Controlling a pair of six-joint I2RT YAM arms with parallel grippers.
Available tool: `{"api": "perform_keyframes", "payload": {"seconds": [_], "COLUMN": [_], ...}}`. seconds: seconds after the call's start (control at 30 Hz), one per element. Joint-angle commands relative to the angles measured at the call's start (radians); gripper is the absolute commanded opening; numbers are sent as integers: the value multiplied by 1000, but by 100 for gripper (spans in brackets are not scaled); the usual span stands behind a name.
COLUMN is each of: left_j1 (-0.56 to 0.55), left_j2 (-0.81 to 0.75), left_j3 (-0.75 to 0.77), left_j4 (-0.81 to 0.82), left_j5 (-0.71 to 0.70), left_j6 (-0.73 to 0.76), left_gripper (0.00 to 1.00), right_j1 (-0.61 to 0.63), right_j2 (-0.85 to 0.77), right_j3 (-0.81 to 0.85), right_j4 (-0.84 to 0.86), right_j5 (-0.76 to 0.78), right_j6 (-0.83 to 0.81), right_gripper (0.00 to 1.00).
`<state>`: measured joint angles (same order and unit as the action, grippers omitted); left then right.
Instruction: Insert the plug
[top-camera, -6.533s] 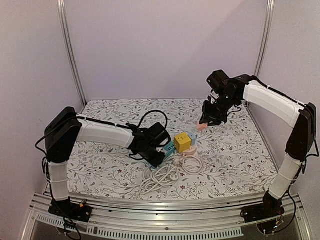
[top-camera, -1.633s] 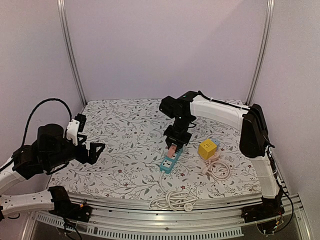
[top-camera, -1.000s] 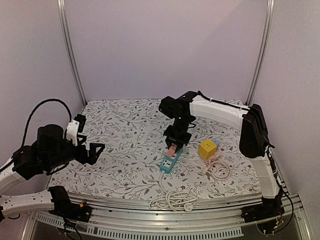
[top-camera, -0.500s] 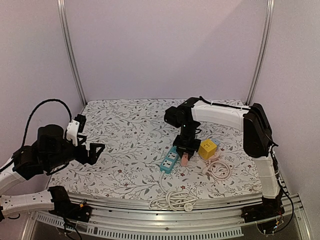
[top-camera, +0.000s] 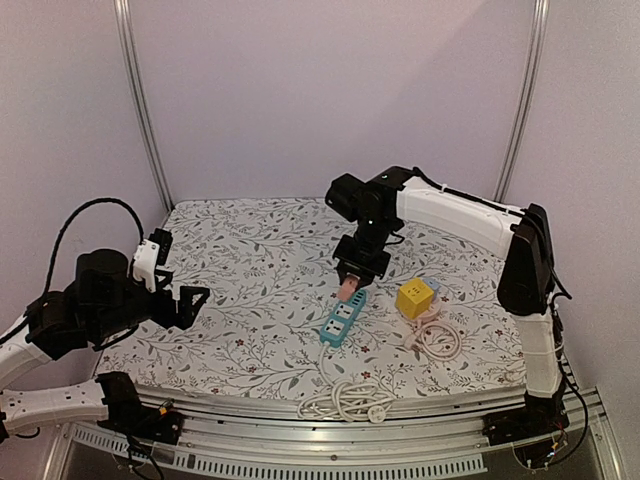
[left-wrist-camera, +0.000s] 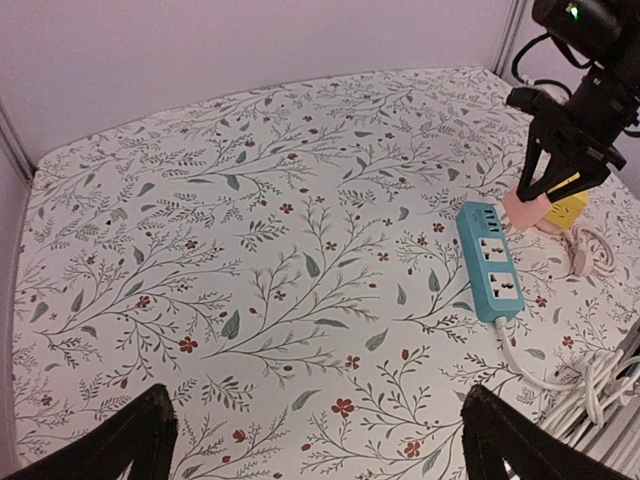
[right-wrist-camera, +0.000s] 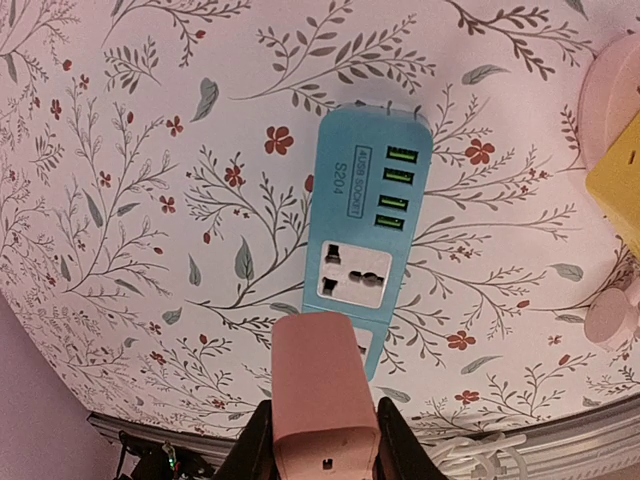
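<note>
My right gripper (top-camera: 350, 283) is shut on a pink plug (top-camera: 348, 292), which hangs just over the far end of the blue power strip (top-camera: 339, 323) lying on the floral cloth. In the right wrist view the pink plug (right-wrist-camera: 320, 390) sits between my fingers (right-wrist-camera: 255, 445) and covers part of one socket of the power strip (right-wrist-camera: 365, 240); another socket and several green USB ports show beyond it. My left gripper (top-camera: 192, 305) hovers wide open at the left. Its view shows the left gripper (left-wrist-camera: 325, 450) with nothing inside, and the power strip (left-wrist-camera: 490, 262) and plug (left-wrist-camera: 525, 207) far right.
A yellow cube (top-camera: 415, 297) rests on a pink round base right of the strip, with a coiled pink cable (top-camera: 437, 338) beside it. The strip's white cord (top-camera: 345, 400) lies bundled near the front edge. Metal frame posts (top-camera: 140, 100) stand at the back corners.
Half a second ago the right gripper held the plug low to the right of the strip. It has since moved left and up, over the strip's far end. The left arm is still.
</note>
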<state>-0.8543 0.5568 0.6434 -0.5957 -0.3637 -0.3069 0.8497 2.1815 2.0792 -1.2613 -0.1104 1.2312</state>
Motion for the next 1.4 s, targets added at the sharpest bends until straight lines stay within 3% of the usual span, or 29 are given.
{"api": "perform_keyframes", "payload": {"seconds": [0.0,0.3,1.37], "left_j1": [10,7,8], "left_j2": [1,-21,-23], "left_j3": [-17,-23,-32], "left_j4": [16,20,37], "left_j5": [4,11,12], "left_j6": [2,12,29], "left_gripper": [99,100,99], "right_j1": [-6,-50,-31], "right_j2": [-4,-18,-33], "right_j3": [-15,-161,-205], "right_j4": [68,205,152], "right_j5": [-36,-83,-95], "right_j6": [18,47,59], "right_gripper": [0,0,0]}}
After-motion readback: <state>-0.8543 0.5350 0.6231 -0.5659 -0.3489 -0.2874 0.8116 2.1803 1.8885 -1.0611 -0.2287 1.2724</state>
